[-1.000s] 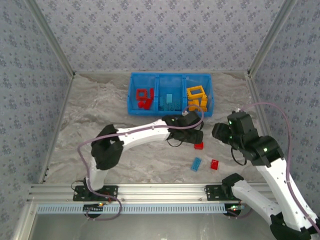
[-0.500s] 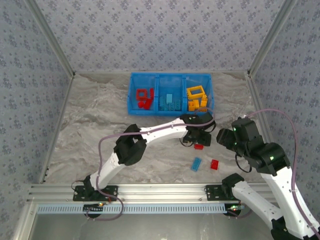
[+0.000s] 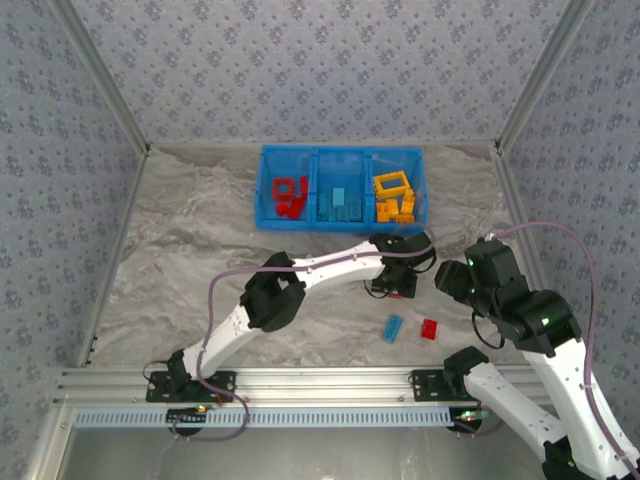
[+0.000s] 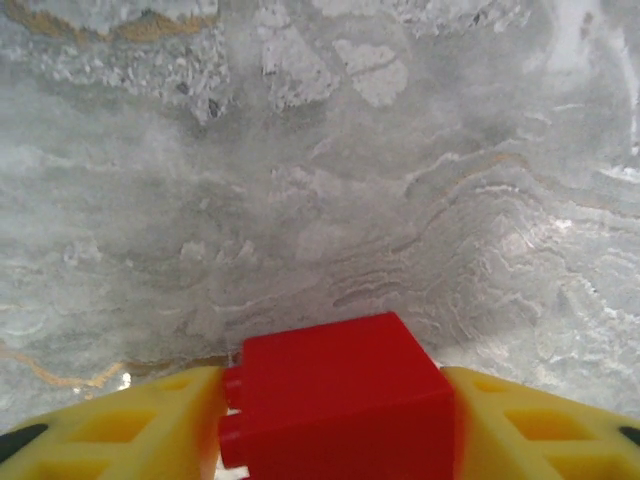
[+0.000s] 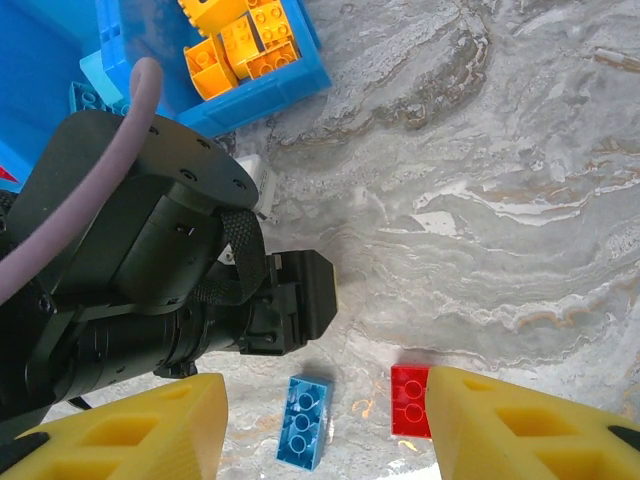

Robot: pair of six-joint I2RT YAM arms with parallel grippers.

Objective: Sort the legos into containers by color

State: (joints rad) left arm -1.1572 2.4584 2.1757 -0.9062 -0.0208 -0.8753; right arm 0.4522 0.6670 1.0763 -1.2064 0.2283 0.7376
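The grey marbled surface (image 3: 190, 250) has loads of open room on its left half. All the action is right of centre. The blue tray (image 3: 340, 149) sits at the far end near the back wall, its long side facing the arms. A metal rail (image 3: 300, 382) runs along the near edge.

The left hand (image 4: 335, 420) is stretched out just on the near side of the tray's right end. It's closing on a red brick (image 4: 340, 400), a chunky shiny block with studs on its left face, and both yellow fingers (image 4: 150, 430) are at its sides. Can't tell if it's off the surface.

The right hand (image 5: 325, 410) sits just beside the left one, spread wide with nothing in it. Through the gap you see a blue brick (image 5: 305, 422) and a loose red brick (image 5: 410, 400) lying near each other, between the hands and the near rail.

Tray contents: red pieces (image 3: 288, 195) on the left, light blue pieces (image 3: 338, 205) in the middle and yellow-orange pieces (image 3: 393, 195) on the right.
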